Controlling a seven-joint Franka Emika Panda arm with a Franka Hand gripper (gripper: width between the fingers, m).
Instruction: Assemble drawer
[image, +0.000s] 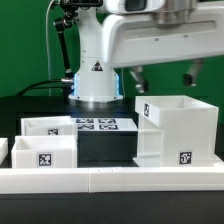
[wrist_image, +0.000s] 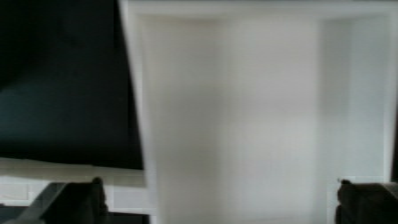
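The large white drawer case (image: 176, 128) stands open-topped at the exterior view's right, with a tag on its front. Two smaller white drawer boxes (image: 47, 126) (image: 44, 152) stand at the exterior view's left, one behind the other. My gripper (image: 165, 76) hangs above the case, open wide and empty, with the fingers apart over its top. In the wrist view a blurred white face of the case (wrist_image: 231, 110) fills the middle, and my gripper (wrist_image: 222, 205) straddles it, its dark fingertips (wrist_image: 79, 203) at the two sides, not touching it.
The marker board (image: 98, 125) lies on the black table between the small boxes and the case. A long white rail (image: 110, 180) runs along the front. The robot's white base (image: 95, 80) stands behind the board.
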